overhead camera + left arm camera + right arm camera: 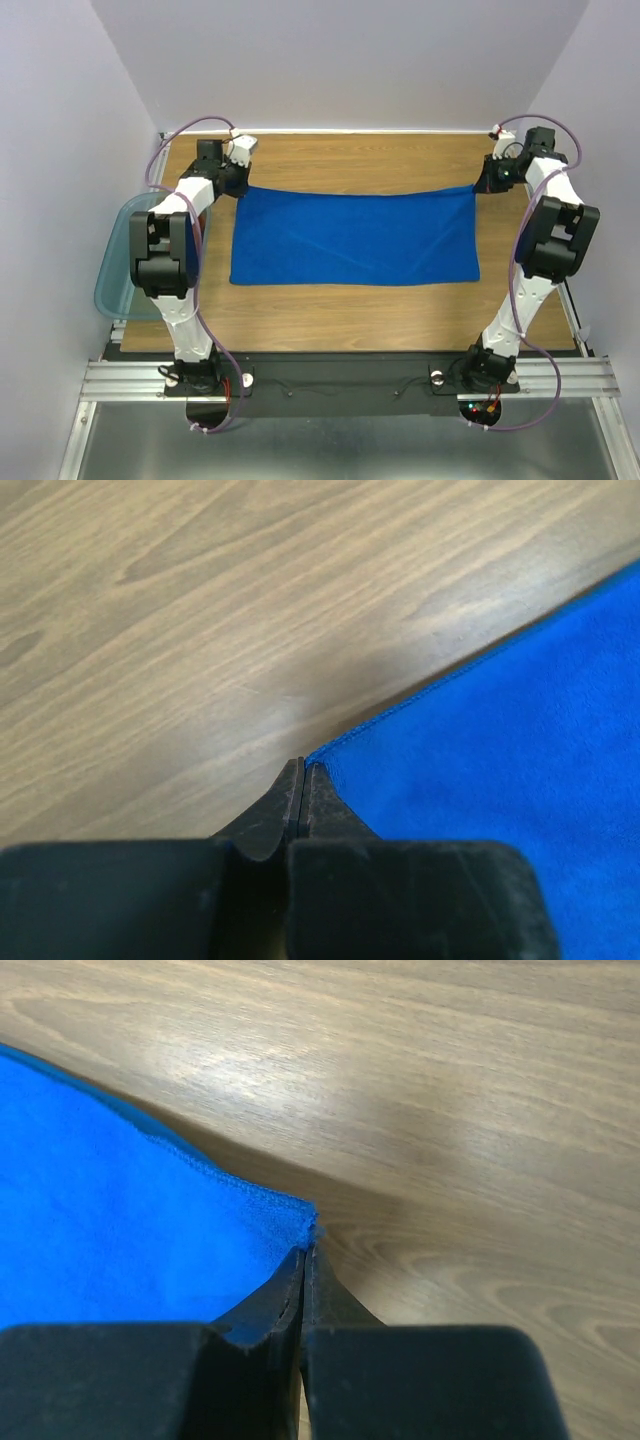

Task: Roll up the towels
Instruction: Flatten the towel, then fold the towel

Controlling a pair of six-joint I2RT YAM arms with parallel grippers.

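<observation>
The blue towel (355,235) lies spread on the counter (350,150), its far corners held up by the left end effector (240,185) and right end effector (478,188), each clamped on cloth. Rolling seems about to start: both must curl that edge nearward evenly.

Even bright light, blurred foregrounds.

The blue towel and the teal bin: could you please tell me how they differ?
The blue towel is opaque cloth; the teal bin is translucent plastic. The towel lies spread on the table, its far edge raised; the bin sits at its left edge. The left gripper and right gripper pinch the towel's far corners; neither holds the bin.
</observation>
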